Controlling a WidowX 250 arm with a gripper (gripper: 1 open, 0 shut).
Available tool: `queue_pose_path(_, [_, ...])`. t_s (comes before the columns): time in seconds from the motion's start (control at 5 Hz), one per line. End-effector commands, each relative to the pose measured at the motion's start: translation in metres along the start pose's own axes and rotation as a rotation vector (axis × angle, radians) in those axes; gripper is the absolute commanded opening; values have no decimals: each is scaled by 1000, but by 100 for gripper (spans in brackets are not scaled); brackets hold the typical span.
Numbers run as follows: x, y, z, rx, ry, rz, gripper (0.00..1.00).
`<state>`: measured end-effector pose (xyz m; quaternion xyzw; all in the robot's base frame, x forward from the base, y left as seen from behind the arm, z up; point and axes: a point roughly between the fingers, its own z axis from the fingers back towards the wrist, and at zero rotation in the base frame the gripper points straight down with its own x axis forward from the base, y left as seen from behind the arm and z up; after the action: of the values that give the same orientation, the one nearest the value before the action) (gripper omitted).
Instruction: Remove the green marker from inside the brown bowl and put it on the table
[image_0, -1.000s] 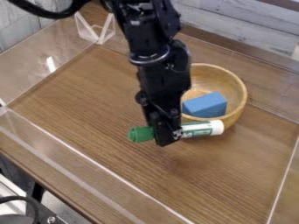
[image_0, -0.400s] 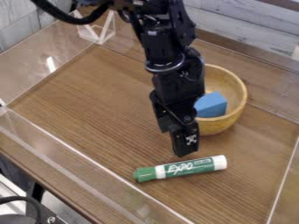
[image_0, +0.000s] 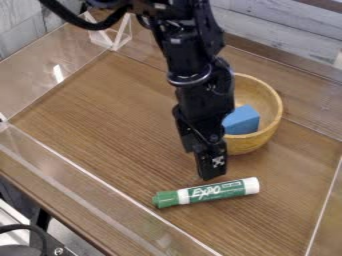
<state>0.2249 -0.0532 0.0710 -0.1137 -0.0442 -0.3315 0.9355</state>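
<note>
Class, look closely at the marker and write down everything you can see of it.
The marker is a slim tube with a white barrel, green at both ends, and "EXPO" printed on a green panel. It looks like smooth plastic. It lies on its side on the table, slightly slanted, its right end farther from the camera, outside the bowl. Only the table appears to touch it.

Lies on the table (image_0: 100, 120) in the lower right of the frame: green marker (image_0: 207, 193), white barrel, EXPO lettering, tilted slightly up toward the right. Hangs just above it, near the center: black pincer (image_0: 203, 166), fingers apart, nothing between them. Sits at right, partly behind the arm (image_0: 187, 75): brown bowl (image_0: 273, 103), with a blue block (image_0: 241, 121) inside. Runs along the lower left: clear wall (image_0: 80, 190). Curls at lower left corner: black cable (image_0: 30, 228).
</note>
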Motion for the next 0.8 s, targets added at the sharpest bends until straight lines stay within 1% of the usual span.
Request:
queue_pose_path(0.0, [8,7,7,30,-33,-18,100])
queue_pose_path(0.6, [9,16,3,46,-33,-49,100])
